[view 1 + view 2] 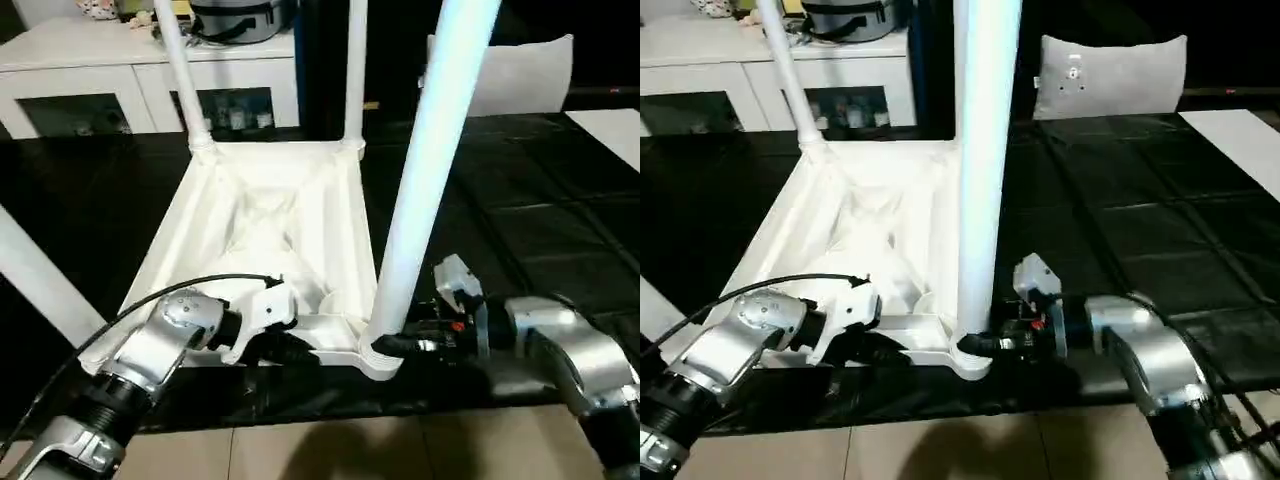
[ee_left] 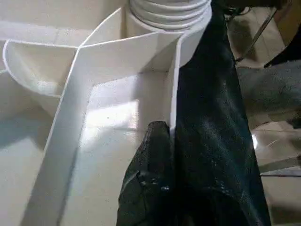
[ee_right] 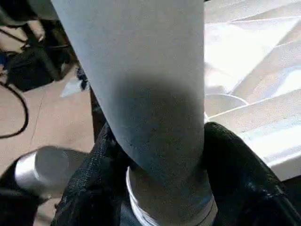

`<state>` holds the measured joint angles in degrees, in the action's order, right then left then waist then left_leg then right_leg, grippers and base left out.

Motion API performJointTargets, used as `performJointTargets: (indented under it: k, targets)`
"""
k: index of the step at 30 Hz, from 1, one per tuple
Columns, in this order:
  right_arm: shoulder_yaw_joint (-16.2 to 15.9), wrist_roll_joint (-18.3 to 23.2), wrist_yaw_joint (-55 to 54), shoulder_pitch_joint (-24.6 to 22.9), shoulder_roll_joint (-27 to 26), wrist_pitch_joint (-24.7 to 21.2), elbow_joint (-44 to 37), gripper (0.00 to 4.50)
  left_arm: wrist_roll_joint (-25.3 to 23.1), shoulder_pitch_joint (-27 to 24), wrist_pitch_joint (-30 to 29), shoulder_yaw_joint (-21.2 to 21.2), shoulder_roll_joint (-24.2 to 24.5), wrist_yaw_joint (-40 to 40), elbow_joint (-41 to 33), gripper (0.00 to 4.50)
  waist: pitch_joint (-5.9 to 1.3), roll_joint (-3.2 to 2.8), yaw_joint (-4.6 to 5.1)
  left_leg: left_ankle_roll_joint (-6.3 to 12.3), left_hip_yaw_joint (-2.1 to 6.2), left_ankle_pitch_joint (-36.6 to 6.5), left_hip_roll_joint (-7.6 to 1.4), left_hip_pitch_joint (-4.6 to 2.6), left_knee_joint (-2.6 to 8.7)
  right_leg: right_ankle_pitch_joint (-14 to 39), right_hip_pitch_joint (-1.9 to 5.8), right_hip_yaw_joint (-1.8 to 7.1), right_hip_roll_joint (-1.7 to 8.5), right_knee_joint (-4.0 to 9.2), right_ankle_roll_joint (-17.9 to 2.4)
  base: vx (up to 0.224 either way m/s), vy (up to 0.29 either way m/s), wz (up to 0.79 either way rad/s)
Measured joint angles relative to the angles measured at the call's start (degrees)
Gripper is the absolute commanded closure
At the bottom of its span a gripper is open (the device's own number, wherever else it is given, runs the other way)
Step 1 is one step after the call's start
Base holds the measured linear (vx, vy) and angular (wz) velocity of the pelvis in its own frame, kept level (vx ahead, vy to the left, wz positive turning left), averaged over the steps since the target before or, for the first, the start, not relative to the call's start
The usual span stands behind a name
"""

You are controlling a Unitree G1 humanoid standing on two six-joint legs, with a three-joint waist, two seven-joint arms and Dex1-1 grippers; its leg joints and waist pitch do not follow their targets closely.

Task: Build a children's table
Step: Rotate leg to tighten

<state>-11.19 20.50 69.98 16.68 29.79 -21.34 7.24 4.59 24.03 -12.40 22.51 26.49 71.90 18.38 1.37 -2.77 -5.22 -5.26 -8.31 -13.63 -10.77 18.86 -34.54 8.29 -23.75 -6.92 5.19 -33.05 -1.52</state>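
The white tabletop (image 1: 270, 220) lies upside down on the black surface, ribbed underside up. Two white legs (image 1: 182, 70) (image 1: 355, 70) stand in its far corner sockets. Another leg (image 1: 40, 280) slants across at the left. A fourth leg (image 1: 430, 170) stands in the near right corner socket. My right gripper (image 1: 385, 345) is at that leg's base, and its black fingers (image 3: 89, 179) press the leg (image 3: 141, 94) from both sides just above the threaded end. My left gripper (image 1: 290, 345) is shut on the tabletop's near rim, one finger (image 2: 150, 174) inside the wall.
A white cabinet (image 1: 100, 80) with glass doors stands behind the table. A grey pillow (image 1: 520, 75) leans at the back right. The black surface ends near me at a tiled floor (image 1: 330, 450). A black cable loops over my left forearm (image 1: 150, 290).
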Motion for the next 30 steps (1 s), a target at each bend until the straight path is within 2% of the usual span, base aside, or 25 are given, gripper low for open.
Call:
performJointTargets:
  k: [2,6,9,10,11,12,13,14,15,16,17,18,24,27,29,30]
  targets:
    - [2.04,-2.25,-8.56,-0.54,-3.82,-1.62,-0.51,2.43,-1.03,0.31,-3.83,-1.6,-2.34,-5.17,0.01,4.5,0.03,0.1,0.53,-0.27,-0.03,0.01,-0.03,-0.25,-0.01,0.0,0.15,-0.01,-0.03,-0.01,0.0,0.0,0.0,0.0]
    - [6.49,-6.67,-28.3,0.84,-12.61,-5.22,0.44,2.47,-3.31,2.17,-10.63,-3.42,-9.25,-16.87,0.87,4.5,0.05,0.09,2.97,-0.38,0.05,0.11,-0.04,-0.39,-0.11,0.01,0.36,-0.54,-0.01,0.53,0.02,0.0,0.0,0.0]
    - [8.79,-9.43,-40.95,3.19,-18.41,-7.2,2.33,2.47,-4.84,4.13,-14.42,-4.26,-14.94,-25.5,2.87,4.5,0.09,-0.8,4.36,-0.36,0.43,0.09,-0.52,-0.21,-0.05,-0.01,1.3,-2.76,0.17,2.67,0.06,0.0,0.0,0.0]
    - [9.32,-9.63,-43.74,3.74,-19.58,-7.07,3.29,2.47,-4.99,4.66,-15.0,-4.54,-16.41,-27.88,3.79,4.5,0.22,-1.44,4.97,-0.34,0.81,0.08,-1.18,-0.17,0.0,-0.01,2.04,-3.87,0.14,3.86,0.08,0.0,0.0,0.0]
    - [10.27,-9.8,-46.0,4.06,-20.94,-6.49,4.24,2.47,-5.48,5.13,-15.22,-4.75,-17.8,-29.72,4.59,4.5,0.34,-1.66,5.24,-0.32,1.24,0.07,-1.29,-0.24,0.06,0.05,2.46,-4.22,0.19,4.22,0.19,0.0,0.0,0.0]
    - [10.88,-10.08,-47.64,4.35,-21.74,-5.64,5.09,1.94,-5.87,5.55,-15.26,-4.74,-18.94,-31.23,5.28,4.5,0.45,-1.71,5.37,-0.32,1.26,0.07,-1.3,-0.35,0.03,0.1,2.66,-4.04,0.23,4.03,0.25,0.0,0.0,0.0]
    - [11.26,-10.25,-48.99,4.41,-22.39,-4.62,5.87,1.94,-6.41,5.73,-15.23,-4.73,-19.89,-32.56,5.77,4.5,0.67,-1.43,5.58,-0.32,1.08,0.06,-1.05,-0.87,0.05,0.11,2.84,-3.15,0.18,3.57,0.28,0.0,0.0,0.0]
    - [11.54,-10.12,-49.46,4.47,-22.86,-3.7,6.52,1.94,-6.58,5.77,-15.15,-4.73,-20.46,-33.42,6.11,4.5,0.72,-1.36,5.83,-0.28,0.98,0.03,-0.96,-1.07,0.03,0.12,2.9,-3.03,0.26,3.36,0.3,0.0,0.0,0.0]
    - [11.68,-10.09,-49.87,4.68,-23.35,-3.12,6.88,1.77,-6.63,5.79,-15.03,-4.76,-20.64,-33.78,6.18,4.5,0.84,-1.19,6.11,-0.25,0.86,0.0,-0.79,-1.33,-0.02,0.14,2.82,-3.39,0.39,3.47,0.32,0.053,0.03,0.04]
    - [12.5,-10.09,-50.75,5.07,-24.62,-2.66,7.2,1.7,-6.84,5.83,-14.54,-4.79,-20.82,-34.73,6.21,4.5,0.95,-1.55,6.34,-0.22,0.93,-0.02,-0.6,-1.17,0.05,0.14,2.88,-4.37,0.72,3.81,0.33,0.053,0.03,0.04]
    - [12.96,-10.09,-51.08,5.11,-25.2,-2.25,7.17,1.7,-6.95,5.95,-14.24,-4.83,-20.95,-35.25,6.19,4.5,0.94,-1.79,6.57,-0.22,1.16,-0.02,-0.62,-0.57,0.12,0.13,2.86,-5.26,1.17,4.06,0.34,0.0,0.0,0.0]
    - [13.05,-10.06,-51.11,5.1,-25.22,-2.12,7.11,1.45,-7.22,6.12,-13.91,-4.76,-20.96,-35.42,6.18,4.5,0.91,-1.89,6.73,-0.21,1.44,-0.02,-0.81,-0.32,0.15,0.12,2.78,-5.46,1.29,4.06,0.36,0.0,0.0,0.0]
    - [12.09,-9.73,-46.36,3.23,-21.51,1.65,6.94,1.02,-8.38,6.32,-9.7,-2.82,-17.91,-31.99,5.26,4.5,0.86,-1.81,6.57,-0.1,1.53,-0.08,-0.63,0.15,0.33,-0.05,2.35,-4.83,1.29,3.75,0.54,0.0,0.0,0.0]
    - [12.14,-8.32,-39.34,0.77,-17.23,3.96,6.45,0.82,-8.13,6.22,-6.76,-2.36,-15.44,-28.55,4.92,4.5,0.88,-1.3,5.94,-0.02,1.42,-0.1,-0.1,0.46,0.32,-0.37,1.57,-4.23,1.6,2.5,0.46,0.0,0.0,0.0]
    - [12.08,-7.36,-33.9,-0.93,-13.59,4.21,4.95,0.54,-7.42,5.38,-4.26,-2.36,-12.78,-25.32,3.96,4.5,0.88,-1.31,5.09,0.25,1.23,0.01,0.01,0.59,0.36,-0.29,0.82,-3.35,1.44,1.57,0.39,0.0,0.0,0.0]
    - [12.08,-7.01,-31.98,-1.29,-11.99,3.92,4.12,0.54,-7.01,4.99,-3.66,-2.41,-11.66,-24.01,3.29,4.5,0.86,-1.35,4.74,0.26,1.16,0.03,-0.02,0.75,0.39,-0.16,0.49,-3.22,1.4,1.26,0.3,0.0,0.0,0.0]
